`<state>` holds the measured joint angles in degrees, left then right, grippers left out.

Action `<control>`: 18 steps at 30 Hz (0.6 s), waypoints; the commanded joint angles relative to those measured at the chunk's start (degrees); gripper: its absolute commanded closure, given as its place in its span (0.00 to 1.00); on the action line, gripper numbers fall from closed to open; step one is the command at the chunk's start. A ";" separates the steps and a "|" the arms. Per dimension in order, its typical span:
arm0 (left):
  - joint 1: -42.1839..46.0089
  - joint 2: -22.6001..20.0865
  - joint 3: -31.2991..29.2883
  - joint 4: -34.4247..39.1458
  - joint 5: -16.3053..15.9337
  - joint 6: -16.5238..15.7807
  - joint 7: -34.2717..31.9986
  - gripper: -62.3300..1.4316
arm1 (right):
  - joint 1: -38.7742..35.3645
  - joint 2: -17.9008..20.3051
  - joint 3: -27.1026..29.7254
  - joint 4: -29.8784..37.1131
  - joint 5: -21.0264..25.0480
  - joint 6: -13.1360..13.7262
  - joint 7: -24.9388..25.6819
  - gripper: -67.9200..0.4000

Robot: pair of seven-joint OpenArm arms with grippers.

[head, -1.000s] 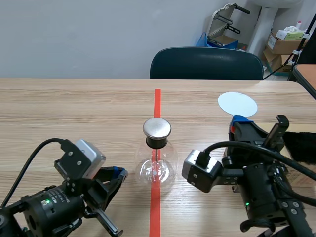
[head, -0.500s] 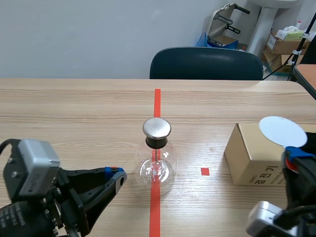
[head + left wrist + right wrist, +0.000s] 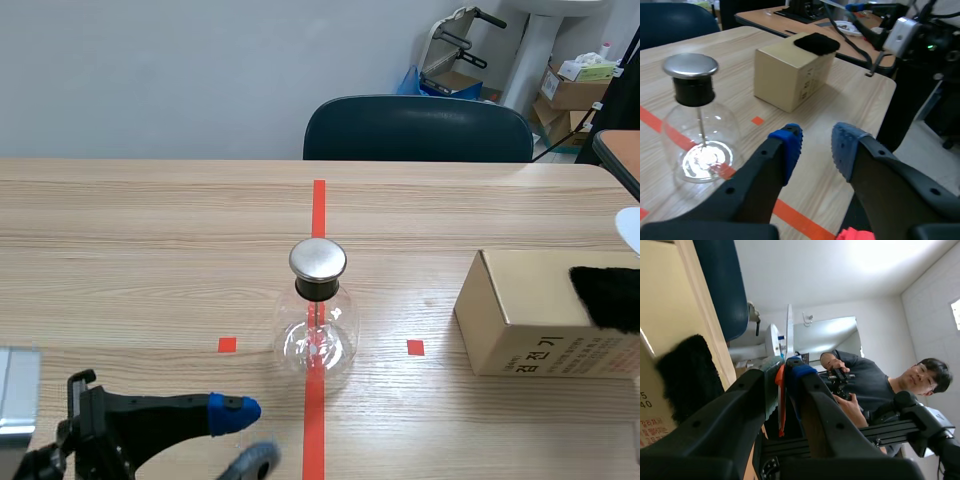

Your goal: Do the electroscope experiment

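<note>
Off to the right, the right claw (image 3: 783, 369) clamps a mostly cut-off white disc (image 3: 632, 230); left claw (image 3: 817, 145) stands apart.

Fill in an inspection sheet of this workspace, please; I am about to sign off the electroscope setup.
Surface: wooden table, orange-red tape marks.
Job's things: glass electroscope upright on the tape line; white disc in the right gripper; black fur cloth atop the cardboard box.
Clutter: nothing seen.
Grippers: left gripper open, empty, short of the electroscope; right gripper shut on the disc's orange handle.
Cables: black cable by the right arm.
Surroundings: chair across the table; person behind the right gripper.
</note>
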<state>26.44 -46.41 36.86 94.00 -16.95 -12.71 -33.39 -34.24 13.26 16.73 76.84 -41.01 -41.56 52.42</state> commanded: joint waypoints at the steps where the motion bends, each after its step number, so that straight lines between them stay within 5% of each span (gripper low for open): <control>1: -1.29 0.11 1.49 0.70 0.04 -0.35 -0.90 0.57 | 2.58 0.02 1.20 -1.40 1.55 -3.30 2.29 0.98; 7: -6.23 -0.31 8.81 0.70 0.02 1.64 -1.11 0.55 | 8.31 -0.59 4.81 -10.19 2.93 -3.30 10.29 0.98; 18: -11.13 -0.28 14.08 0.70 -0.02 11.41 -1.20 0.50 | 14.45 -0.37 5.86 -19.67 2.64 -3.30 13.99 0.98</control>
<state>16.32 -47.09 51.62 93.97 -16.10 -2.39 -33.30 -20.16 12.08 22.35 56.29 -39.03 -41.56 66.00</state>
